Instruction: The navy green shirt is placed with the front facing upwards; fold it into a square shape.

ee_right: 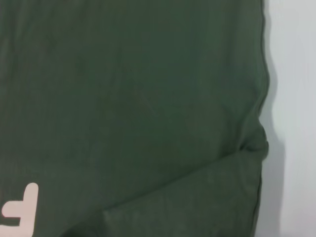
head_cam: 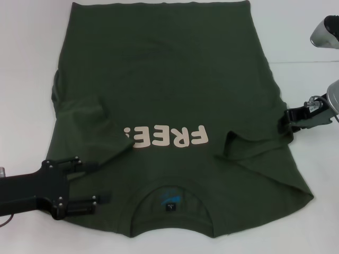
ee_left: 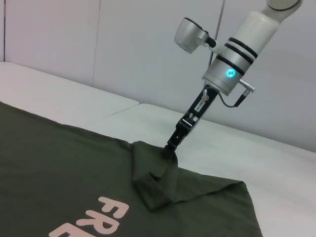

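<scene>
Matte shirt [head_cam: 169,79] lies flat; right gripper [head_cam: 285,120] is closing on its creased sleeve; left gripper [head_cam: 100,182] spread wide.

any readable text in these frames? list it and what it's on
"FREE": white chest print on the shirt, upside down in the head view; a fold partly hides the exclamation mark after the last E.
Neck label inside the collar: blue mark, too small to read.
Tag on the right hand: too small to read.

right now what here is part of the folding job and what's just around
Job:
- navy green shirt, both sleeves folded in
- left tool, open over the shoulder
- right tool, at the shirt's side edge

Around:
- white table
</scene>
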